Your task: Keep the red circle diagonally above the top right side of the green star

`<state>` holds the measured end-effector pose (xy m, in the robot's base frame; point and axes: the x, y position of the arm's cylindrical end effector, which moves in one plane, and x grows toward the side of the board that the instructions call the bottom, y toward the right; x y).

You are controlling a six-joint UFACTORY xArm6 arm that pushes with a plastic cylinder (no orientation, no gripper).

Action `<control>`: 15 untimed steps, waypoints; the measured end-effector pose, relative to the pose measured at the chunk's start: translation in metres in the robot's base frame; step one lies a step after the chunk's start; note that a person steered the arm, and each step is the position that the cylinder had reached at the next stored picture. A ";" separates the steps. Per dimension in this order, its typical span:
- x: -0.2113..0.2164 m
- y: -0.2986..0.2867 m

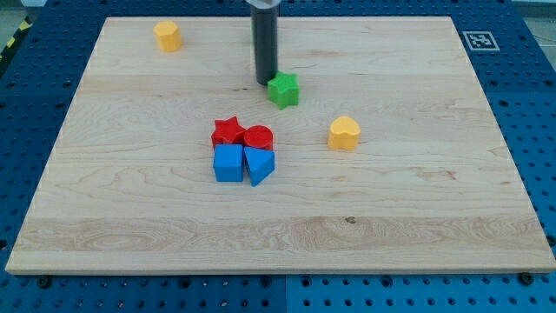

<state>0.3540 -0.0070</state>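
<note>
I see my tip (265, 82) standing on the wooden board (417, 217) in the far middle part, just beside the left edge of the green star (283, 89); it seems to touch it or almost touch it, I cannot tell exactly. This arm has no pincer at all, only the straight rod, so there is nothing to be apart or together.

The red circle (258, 137) lies nearer to me and a little to the left of the green star, a clear gap between them. It is packed in a small group: the red star (228, 131) touches it on the left, the blue triangle (259, 163) is directly on its near side, and the blue square (228, 163) is beside the triangle, under the red star. Two yellow blocks are apart from all this: a yellow hexagon-like block (167, 36) in the far left corner and a yellow heart-like block (344, 133) to the right of the group.

By my judgement the task is not yet fulfilled, because the red circle should be far and right of the green star, and now it is on the opposite side. My tip is far from the circle, so I think I must bring it around to the near-left of the circle and push diagonally. The risk is that the neighbours move together with it, since they are so tightly placed.
</note>
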 end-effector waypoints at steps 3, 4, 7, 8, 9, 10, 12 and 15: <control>0.040 0.012; 0.073 0.011; 0.137 0.000; 0.158 0.000; 0.169 -0.023; 0.168 -0.053; 0.154 -0.016; 0.127 -0.040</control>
<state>0.4807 -0.0472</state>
